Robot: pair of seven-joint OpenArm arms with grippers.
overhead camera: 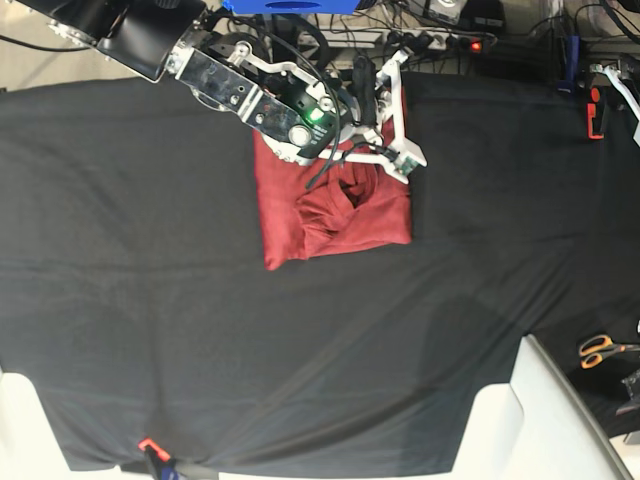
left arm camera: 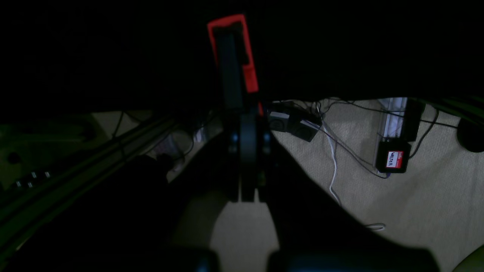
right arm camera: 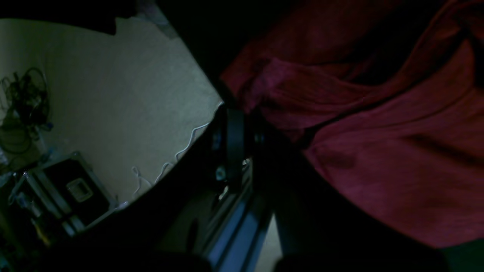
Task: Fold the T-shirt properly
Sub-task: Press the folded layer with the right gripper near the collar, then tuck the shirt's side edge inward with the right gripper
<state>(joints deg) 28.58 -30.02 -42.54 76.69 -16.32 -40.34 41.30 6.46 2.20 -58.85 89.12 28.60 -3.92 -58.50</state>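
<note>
The maroon T-shirt (overhead camera: 335, 215) lies partly folded on the black table cloth (overhead camera: 150, 250), at the middle of the far side, with a rumpled fold in its centre. My right gripper (overhead camera: 372, 88) reaches in from the upper left to the shirt's far edge. In the right wrist view its jaws (right arm camera: 232, 113) are shut, and the T-shirt (right arm camera: 378, 151) bunches right at their tips, with creases running away from them. My left gripper (overhead camera: 595, 110) is shut on nothing over the cloth's far right edge, away from the shirt.
Orange-handled scissors (overhead camera: 600, 348) lie at the right edge. White panels (overhead camera: 545, 420) stand at the near corners. A power strip and cables (overhead camera: 440, 42) run behind the table. Cables and small boxes (left arm camera: 393, 158) lie on the floor beside it.
</note>
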